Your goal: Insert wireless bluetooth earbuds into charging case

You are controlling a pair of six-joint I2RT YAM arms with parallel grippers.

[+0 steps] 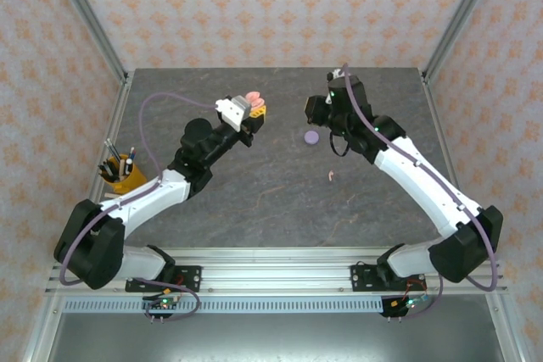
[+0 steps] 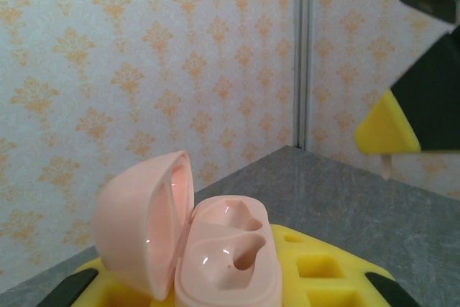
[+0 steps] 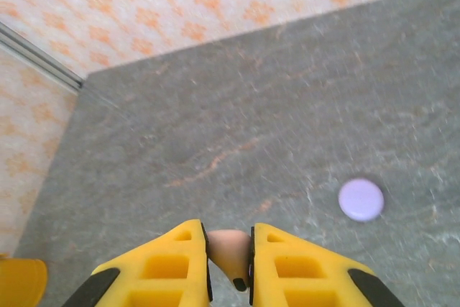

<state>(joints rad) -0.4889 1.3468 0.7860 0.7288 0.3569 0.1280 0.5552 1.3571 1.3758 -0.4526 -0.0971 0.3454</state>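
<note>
**A:** While the right claw [image 3: 230, 242] pinches a pink earbud [image 3: 228, 249] between its yellow pads [image 3: 180, 264], where do we have the case?

**B:** We hold the pink case [image 2: 215, 285] clamped by its base in the left claw [image 1: 249, 111], lifted off the worktop [image 1: 254, 201]. Its lid [image 2: 144, 224] is swung open and its wells [image 2: 241, 246] look bare. The two claws hang near each other over the far half of the worktop.

**A:** And the rest of the set?

**B:** A second pink earbud [image 1: 331, 177] lies loose on the worktop in front of the right arm. A closed lilac case [image 1: 311, 136] sits on the worktop near the right claw.

**A:** How do we expect the earbud to handle?

**B:** We judge it light, hard and glossy. That makes it slippery, and it is likely to twist or pop out if we squeeze it off-centre. We have it across its rounded body, with a dark tip poking out below the pads. We cannot tell which end that is.

**A:** So we want the free end leading into a well?

**B:** Yes, and with little force. A part that small needs lining up, not pushing.

**A:** And the case?

**B:** We judge it stiff and smooth, with the hinge as its weak spot. We keep our hold on the base and leave the lid alone.
</note>
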